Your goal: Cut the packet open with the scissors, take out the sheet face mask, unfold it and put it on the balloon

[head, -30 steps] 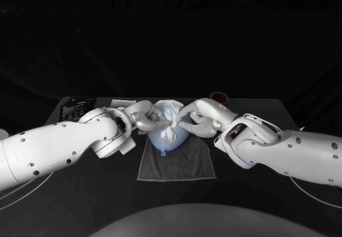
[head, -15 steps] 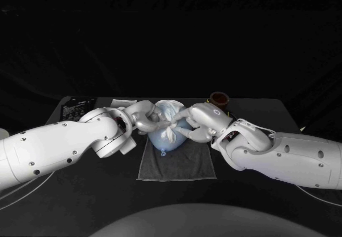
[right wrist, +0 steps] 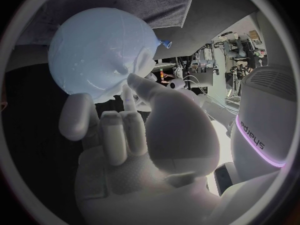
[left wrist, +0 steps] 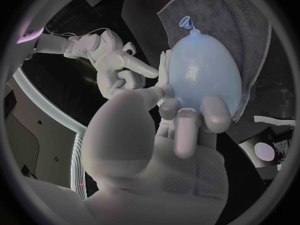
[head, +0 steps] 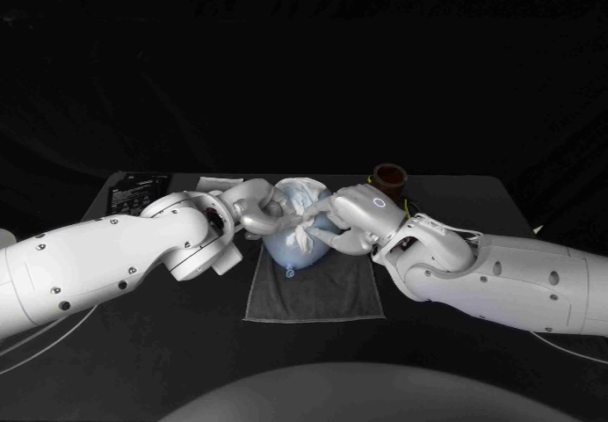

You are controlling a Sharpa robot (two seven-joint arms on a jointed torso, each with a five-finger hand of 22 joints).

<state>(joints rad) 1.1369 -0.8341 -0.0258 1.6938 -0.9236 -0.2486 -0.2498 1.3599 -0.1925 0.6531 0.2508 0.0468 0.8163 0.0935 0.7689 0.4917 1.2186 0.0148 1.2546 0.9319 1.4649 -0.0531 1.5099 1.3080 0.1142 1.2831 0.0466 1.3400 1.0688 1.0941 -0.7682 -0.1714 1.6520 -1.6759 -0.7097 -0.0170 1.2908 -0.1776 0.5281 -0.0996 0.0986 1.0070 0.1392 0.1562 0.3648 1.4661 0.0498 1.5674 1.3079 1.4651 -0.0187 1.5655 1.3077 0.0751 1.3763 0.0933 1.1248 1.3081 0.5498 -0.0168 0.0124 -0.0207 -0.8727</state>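
A pale blue balloon [head: 299, 243] lies on a grey towel [head: 314, 294], knot towards me. The white sheet mask [head: 301, 193] is draped over its far end and shows wet and clinging on the balloon [right wrist: 103, 50] in the right wrist view. My left hand [head: 260, 209] pinches the mask over the balloon [left wrist: 206, 75] from its left side. My right hand [head: 340, 215] is at the balloon's right side. Its thumb tip presses the mask while its fingers [right wrist: 119, 130] curl under, pinching the mask's edge. The right hand [left wrist: 119, 67] also appears in the left wrist view.
A brown cup-like object [head: 387, 178] stands at the back right of the table. A dark flat item [head: 133, 192] and a small white piece [head: 218, 182] lie at the back left. The towel [left wrist: 237, 15] spreads out past the balloon's knot.
My right arm has rolled and swung in towards the middle, uncovering the brown object behind it; its fingers stay on the mask. The left hand and balloon have not moved.
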